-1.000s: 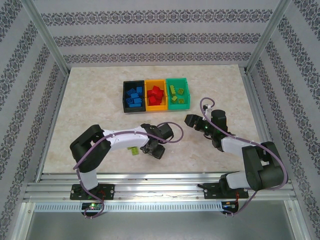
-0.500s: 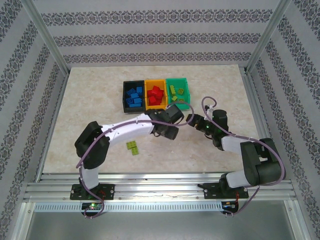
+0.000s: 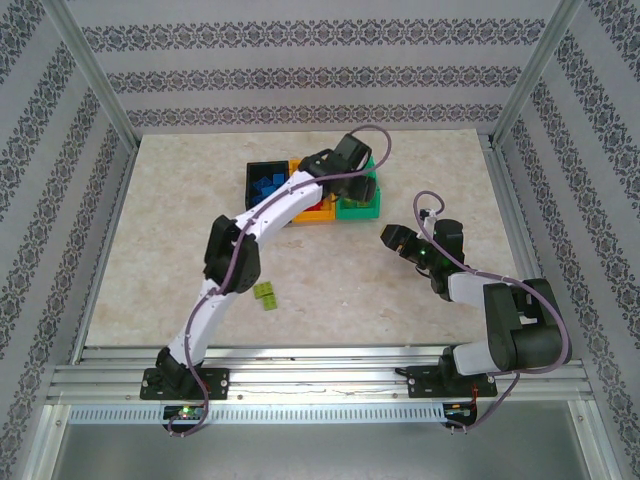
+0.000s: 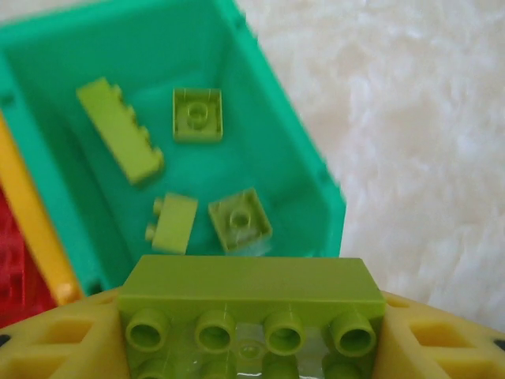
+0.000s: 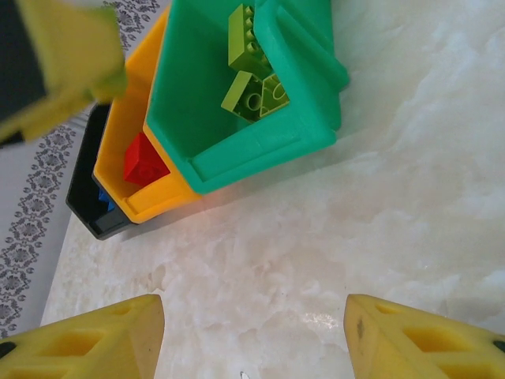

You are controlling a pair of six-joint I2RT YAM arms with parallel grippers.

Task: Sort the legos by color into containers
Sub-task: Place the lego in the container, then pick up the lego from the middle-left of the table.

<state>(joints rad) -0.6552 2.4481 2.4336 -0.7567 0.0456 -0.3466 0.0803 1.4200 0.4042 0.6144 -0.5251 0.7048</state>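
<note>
A long lime-green studded plastic brick [image 4: 251, 288] is clamped by its ends between the part-closed fingers of the left hand [image 3: 348, 180], above one end of the green rectangular plastic bin [image 4: 304, 170], in which four lime bricks lie. For a clean drop, the hand is best carried further over the bin's floor, kept low and only then opened, so the rim is not struck. The right hand [image 5: 252, 335] is held open and empty over the pale marbled surface [image 5: 316, 237].
</note>
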